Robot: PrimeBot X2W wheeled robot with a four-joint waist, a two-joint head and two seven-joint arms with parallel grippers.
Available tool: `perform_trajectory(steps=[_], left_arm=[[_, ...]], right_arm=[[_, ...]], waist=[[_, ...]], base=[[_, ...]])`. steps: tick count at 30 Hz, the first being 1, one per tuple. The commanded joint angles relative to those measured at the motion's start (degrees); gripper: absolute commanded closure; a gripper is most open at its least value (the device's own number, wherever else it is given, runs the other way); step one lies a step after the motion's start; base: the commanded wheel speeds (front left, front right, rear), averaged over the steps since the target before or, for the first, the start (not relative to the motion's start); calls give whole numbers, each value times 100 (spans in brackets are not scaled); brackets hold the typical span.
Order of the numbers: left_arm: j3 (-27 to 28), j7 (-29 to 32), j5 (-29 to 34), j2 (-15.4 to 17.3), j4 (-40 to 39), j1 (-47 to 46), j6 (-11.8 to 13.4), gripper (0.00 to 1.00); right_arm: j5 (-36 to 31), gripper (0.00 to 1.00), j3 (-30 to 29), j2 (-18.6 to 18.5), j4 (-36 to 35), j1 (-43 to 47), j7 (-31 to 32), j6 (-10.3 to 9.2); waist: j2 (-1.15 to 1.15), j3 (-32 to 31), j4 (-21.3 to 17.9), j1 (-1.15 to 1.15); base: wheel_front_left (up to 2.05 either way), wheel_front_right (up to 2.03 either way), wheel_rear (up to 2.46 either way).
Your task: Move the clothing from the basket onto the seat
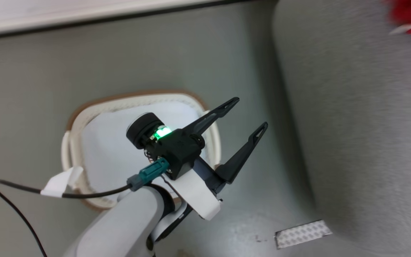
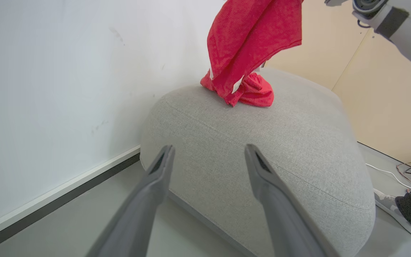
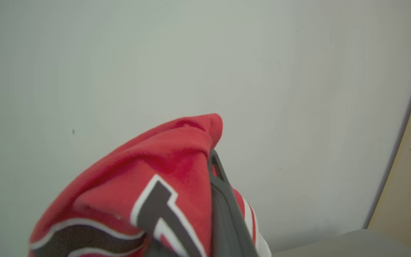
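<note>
Dark grey fingers of the left gripper (image 2: 209, 147) rise from the bottom of the left wrist view, spread wide with nothing between them. In the head view they reach past the right rim of the cream basket (image 1: 139, 99), whose base is bare where visible. Beyond them, mid-frame, stands the grey woven seat (image 2: 298, 142). Farther, at upper centre, the red jersey (image 2: 248, 39) hangs with its long axis vertical. Its lower end is bunched on the seat top and its upper end runs out of frame beside the right arm (image 2: 405, 28). In the right wrist view the right gripper (image 3: 209, 160) is clamped on a fold of that jersey.

Judgement: transfer nearly complete. The load hangs below the right jaws and over the seat, so release there should suffice. The left gripper is well apart and not needed.
</note>
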Motion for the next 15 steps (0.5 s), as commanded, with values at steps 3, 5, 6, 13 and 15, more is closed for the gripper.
perform_trajectory(steps=[3, 5, 6, 13, 15], left_arm=[[-1, -165, -86, -16, 20, -120, -37, 0], [4, -185, -91, -4, 13, -136, -41, 0], [1, -211, -93, 3, -4, -154, -48, 0], [65, -346, -118, 74, -98, -186, -32, 0], [78, -374, -117, 105, -68, -170, -15, 0]], right_arm=[[-637, 100, -991, -493, 261, -954, 442, -15], [-788, 100, -1231, -606, 383, -1120, 536, -15], [-1002, 100, -1479, -728, 482, -1264, 621, -15], [-2438, 100, -3158, -595, 1205, -1114, 790, -15], [-2729, 100, -3570, -318, 1330, -1031, 666, -15]], waist=[[0, 696, 740, -3], [0, 759, 806, -3], [0, 834, 877, -3], [0, 1241, 1224, -3], [0, 1308, 1276, -3]], base=[[0, 0, 0], [0, 0, 0], [0, 0, 0], [0, 0, 0], [0, 0, 0]])
